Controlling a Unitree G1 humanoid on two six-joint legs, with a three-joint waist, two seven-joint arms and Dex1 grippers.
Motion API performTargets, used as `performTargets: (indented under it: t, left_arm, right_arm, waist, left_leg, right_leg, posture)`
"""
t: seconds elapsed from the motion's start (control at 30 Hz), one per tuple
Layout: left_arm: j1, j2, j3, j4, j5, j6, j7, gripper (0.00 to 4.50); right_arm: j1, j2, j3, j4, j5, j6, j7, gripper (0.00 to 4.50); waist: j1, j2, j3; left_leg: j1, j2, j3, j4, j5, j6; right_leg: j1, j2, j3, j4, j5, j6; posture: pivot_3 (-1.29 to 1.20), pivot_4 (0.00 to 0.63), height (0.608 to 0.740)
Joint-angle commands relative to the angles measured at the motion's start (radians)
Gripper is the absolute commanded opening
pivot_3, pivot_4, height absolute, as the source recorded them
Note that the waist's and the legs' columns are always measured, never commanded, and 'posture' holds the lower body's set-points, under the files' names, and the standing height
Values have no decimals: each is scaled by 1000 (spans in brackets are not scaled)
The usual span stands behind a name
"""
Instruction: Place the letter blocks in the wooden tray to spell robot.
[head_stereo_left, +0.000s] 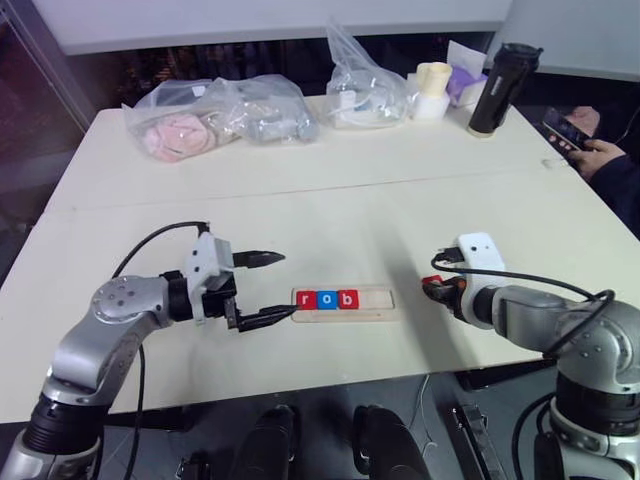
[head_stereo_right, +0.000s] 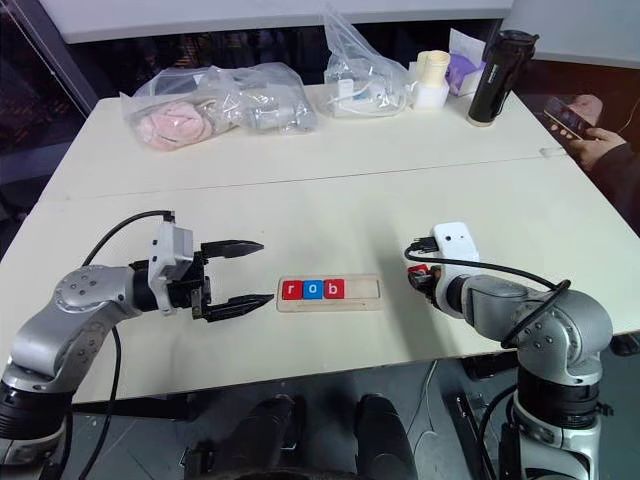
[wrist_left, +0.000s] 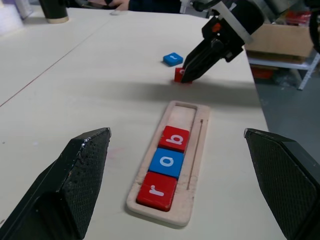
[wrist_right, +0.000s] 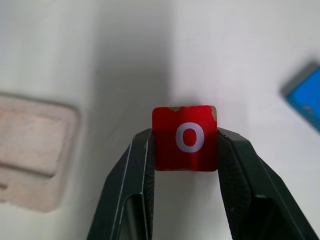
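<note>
The right gripper (wrist_right: 185, 145) slants down toward the tabletop (head_stereo_left: 330, 195), right of the wooden tray (head_stereo_left: 343, 302), its fingers pinching a red "o" block (wrist_right: 184, 138). A blue block (wrist_left: 173, 59) lies just beyond. The left gripper (head_stereo_left: 268, 288) reaches level toward the tray's left end, fingers spread wide. The tray holds "r" (wrist_left: 157, 189), "o" (wrist_left: 169, 162), "b" (wrist_left: 174, 138); its right portion stays bare.
</note>
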Motion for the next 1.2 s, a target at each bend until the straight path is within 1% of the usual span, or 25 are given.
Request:
performTargets:
  t: [0.03,0.1,0.2,0.27,0.3,0.33,0.4,0.43,0.5,0.53,0.57,0.6,0.63,0.7,0.73,0.77,0.83,0.87,0.93,1.03,1.1,1.2]
  left_arm:
    - [2,5,49,-31,-50,-15,-19,4500]
    - [1,1,67,-35,-87,-5,-24,4500]
    - [-3,3,77,-28,-98,-12,-31,4500]
    - [-4,7,74,-25,-96,-19,-39,4500]
    - [-4,7,73,-24,-95,-20,-40,4500]
    - [-6,7,73,-22,-93,-21,-40,4500]
    - [-9,6,71,-20,-90,-22,-40,4500]
    - [-9,6,71,-20,-90,-21,-40,4500]
    - [-9,6,71,-19,-91,-20,-39,4500]
    - [-12,6,69,-16,-87,-21,-40,4500]
    - [-14,7,67,-12,-83,-24,-43,4500]
    - [-16,7,65,-10,-81,-25,-44,4500]
    - [-19,6,62,-7,-79,-25,-44,4500]
    - [-24,2,57,-4,-76,-28,-44,4500]
    - [-26,-1,57,-3,-77,-26,-42,4500]
    - [-26,-6,60,-5,-84,-22,-34,4500]
    - [-25,-8,62,-7,-88,-20,-32,4500]
    - [-24,-8,62,-8,-88,-21,-33,4500]
    - [-21,-4,61,-16,-89,-21,-36,4500]
    - [-25,-4,63,-11,-87,-22,-36,4500]
    - [-27,-4,64,-8,-85,-24,-36,4500]
    - [-28,-3,65,-14,-86,-21,-31,4500]
  right_arm:
    - [25,-29,-28,-20,161,7,-121,1118]
    - [35,-42,-30,-10,245,7,-186,1118]
    - [30,-55,-31,14,342,7,-275,1118]
    - [24,-65,-30,30,395,7,-323,2183]
    - [22,-73,-29,38,422,7,-344,2521]
    - [20,-85,-25,47,449,3,-364,3025]
    - [4,-137,-5,63,489,3,-356,4083]
    - [-22,-193,25,59,503,4,-297,4441]
    - [-58,-276,70,53,527,6,-206,4441]
    - [-90,-331,98,38,522,7,-118,4441]
    - [-123,-400,136,-1,470,-9,6,4441]
    - [-133,-493,192,-49,376,-77,167,4441]
    - [-114,-601,261,-86,229,-215,356,4441]
    - [-12,-797,388,-61,-52,-534,725,4441]
    - [42,-864,446,-11,-212,-729,858,4441]
    - [82,-898,493,62,-345,-906,962,4441]
    - [111,-894,554,214,-557,-1216,1091,4441]
    - [103,-876,577,287,-626,-1313,1145,4441]
    - [76,-827,595,407,-694,-1463,1258,4441]
    - [15,-725,585,523,-720,-1555,1360,4441]
    - [-21,-669,579,559,-734,-1571,1408,4441]
    - [-56,-617,577,591,-769,-1581,1462,4441]
  waist:
    - [1,0,0]
    - [0,0,0]
    - [0,0,0]
    - [0,0,0]
    - [0,0,0]
    - [0,0,0]
    - [0,0,0]
    - [0,0,0]
    - [0,1,0]
    - [-1,1,0]
    - [-1,0,0]
    - [-1,1,1]
    - [1,3,1]
    - [7,2,1]
    - [10,2,1]
    - [11,0,1]
    - [10,-1,1]
    - [7,0,1]
    - [0,0,1]
    - [-6,0,2]
    - [-3,0,2]
    - [1,0,2]
  left_leg:
    - [0,0,0,0,0,0]
    - [-1,0,0,0,0,1]
    - [-1,0,0,0,0,1]
    - [-1,0,0,0,0,1]
    - [-1,0,0,0,0,1]
    - [-1,0,0,0,0,1]
    - [-2,0,0,0,0,1]
    - [-2,0,0,0,-1,1]
    - [-2,0,0,0,-1,2]
    - [-2,0,1,1,-1,3]
    - [-2,0,1,1,-2,3]
    - [-2,1,1,1,-2,4]
    - [-2,0,1,0,-2,5]
    - [-3,0,1,0,-3,6]
    - [-3,0,1,0,-4,7]
    - [-3,0,2,0,-5,8]
    - [-3,-1,6,1,-6,9]
    - [-3,-1,8,1,-6,9]
    - [-3,-2,11,3,-6,9]
    - [-1,0,10,3,-6,9]
    - [-1,1,10,2,-6,9]
    - [0,2,9,2,-6,9]
  right_leg:
    - [0,0,0,-1,0,0]
    - [0,0,0,-2,0,0]
    - [0,0,0,-2,0,0]
    - [0,0,0,-3,0,0]
    - [0,0,0,-3,0,0]
    - [0,0,0,-3,0,0]
    - [0,0,0,-4,0,0]
    - [0,0,0,-4,0,0]
    - [1,1,-1,-6,0,0]
    - [1,1,-1,-7,0,0]
    - [2,1,-1,-7,0,0]
    - [2,1,-2,-8,0,0]
    - [1,2,-2,-8,0,0]
    - [2,2,-3,-10,-3,5]
    - [3,2,-4,-12,-4,7]
    - [3,2,-4,-13,-4,7]
    - [3,0,-2,-14,-3,9]
    - [3,0,0,-14,-2,10]
    - [2,-2,4,-14,1,9]
    - [2,-1,4,-13,2,7]
    - [2,-1,4,-12,3,5]
    - [2,0,4,-11,4,4]
  posture:
    - [0,150,740]
    - [0,150,740]
    - [0,150,740]
    - [0,150,740]
    - [0,150,740]
    - [0,150,740]
    - [0,150,740]
    - [0,150,740]
    - [0,150,740]
    - [0,150,740]
    - [0,150,740]
    - [0,150,740]
    - [0,150,740]
    - [0,150,740]
    - [0,150,740]
    - [0,150,740]
    - [0,150,740]
    - [0,150,740]
    - [0,150,740]
    - [0,150,740]
    - [0,150,740]
    - [0,150,740]
